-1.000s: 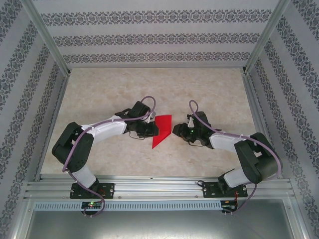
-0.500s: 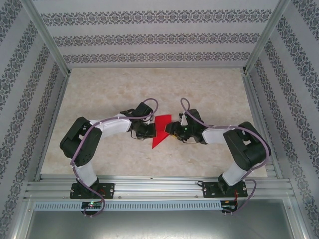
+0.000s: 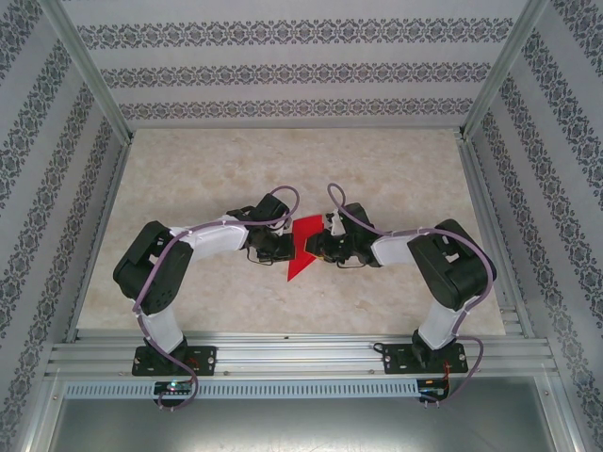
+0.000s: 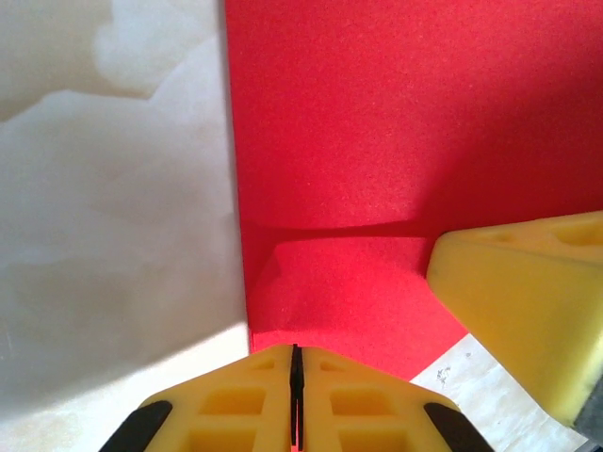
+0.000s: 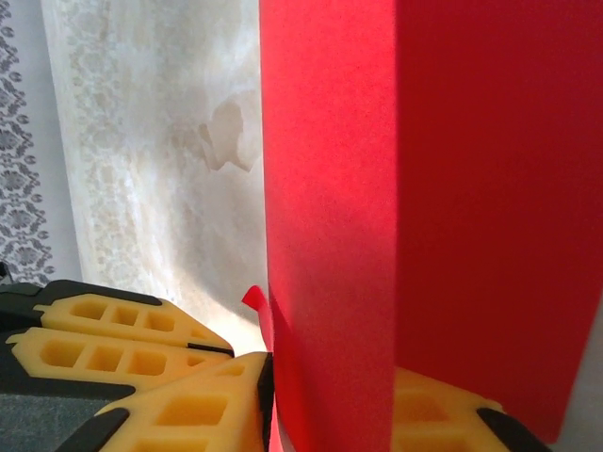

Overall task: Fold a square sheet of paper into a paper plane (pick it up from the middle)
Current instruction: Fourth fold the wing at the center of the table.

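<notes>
Left pincer [image 4: 294, 365] is pressing down on top of the square sheet of paper [image 4: 377, 132], both yellow fingers nearly closed with no paper between them. My right pincer [image 5: 330, 381] straddles the same sheet from the opposite side, a finger on either face. I cannot tell whether it really bites or merely brackets the paper.

Seen from above, the sheet lies mid-worktop [image 3: 396, 169] between my two wrists. It is no longer a plain square: it has at least one fold and a point aimed toward my bases.

I judge it to weigh almost nothing and to have little stiffness of its own. It should flop beyond whatever I pinch, take a crease wherever it buckles, and tear if my two arms pull apart while both are holding it. An edge grip gives little control over the far corners. I would rather hold close to a fold line or near the middle, where the doubled layers are firmer. I would also grip lightly, since squeezing harder only dents it.
</notes>
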### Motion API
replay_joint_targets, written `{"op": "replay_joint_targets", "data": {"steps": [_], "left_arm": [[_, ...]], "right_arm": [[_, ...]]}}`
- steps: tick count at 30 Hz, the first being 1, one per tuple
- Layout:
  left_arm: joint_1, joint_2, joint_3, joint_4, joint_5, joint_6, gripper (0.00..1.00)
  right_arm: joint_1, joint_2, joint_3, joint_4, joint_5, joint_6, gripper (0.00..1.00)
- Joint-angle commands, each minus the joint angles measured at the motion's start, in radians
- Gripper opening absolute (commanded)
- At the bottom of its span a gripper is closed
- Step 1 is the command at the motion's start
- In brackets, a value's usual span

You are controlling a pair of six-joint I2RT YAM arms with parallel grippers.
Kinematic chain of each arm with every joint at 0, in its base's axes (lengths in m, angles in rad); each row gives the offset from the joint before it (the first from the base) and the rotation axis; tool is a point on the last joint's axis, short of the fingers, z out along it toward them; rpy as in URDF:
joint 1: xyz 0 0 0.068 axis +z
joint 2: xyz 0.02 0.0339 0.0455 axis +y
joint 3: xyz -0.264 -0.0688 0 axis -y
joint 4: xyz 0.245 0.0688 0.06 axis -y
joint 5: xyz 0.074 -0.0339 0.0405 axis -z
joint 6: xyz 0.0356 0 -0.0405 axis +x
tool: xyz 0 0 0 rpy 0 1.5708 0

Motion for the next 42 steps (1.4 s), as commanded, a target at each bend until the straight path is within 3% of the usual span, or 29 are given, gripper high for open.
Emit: {"op": "replay_joint_targets", "data": {"steps": [1,12,18,22,25,28,35,42], "left_arm": [[-0.005,-0.046,-0.029,-0.017,-0.018,0.020,0.13],[-0.080,-0.188,-0.142,0.031,-0.081,0.049,0.32],[-0.111,-0.279,-0.203,0.052,-0.176,0.012,0.35],[-0.111,-0.317,-0.230,0.077,-0.154,0.029,0.38],[-0.127,-0.311,-0.225,0.077,-0.127,0.072,0.40],[-0.172,-0.301,-0.204,0.050,-0.173,0.107,0.42],[-0.254,-0.215,-0.128,-0.011,-0.331,0.094,0.45],[-0.323,-0.109,-0.036,-0.081,-0.488,0.066,0.47]], "right_arm": [[0.014,0.016,0.032,-0.023,-0.008,-0.046,0.18],[0.090,-0.066,-0.027,0.035,0.144,0.129,0.05],[0.164,-0.158,-0.101,0.034,0.354,0.278,0.07],[0.203,-0.189,-0.124,0.030,0.427,0.327,0.10],[0.192,-0.184,-0.108,0.015,0.382,0.290,0.19],[0.159,-0.171,-0.086,-0.001,0.305,0.225,0.23],[0.090,-0.132,-0.024,-0.046,0.139,0.108,0.24],[0.059,-0.101,0.002,-0.044,0.060,0.081,0.24]]}}
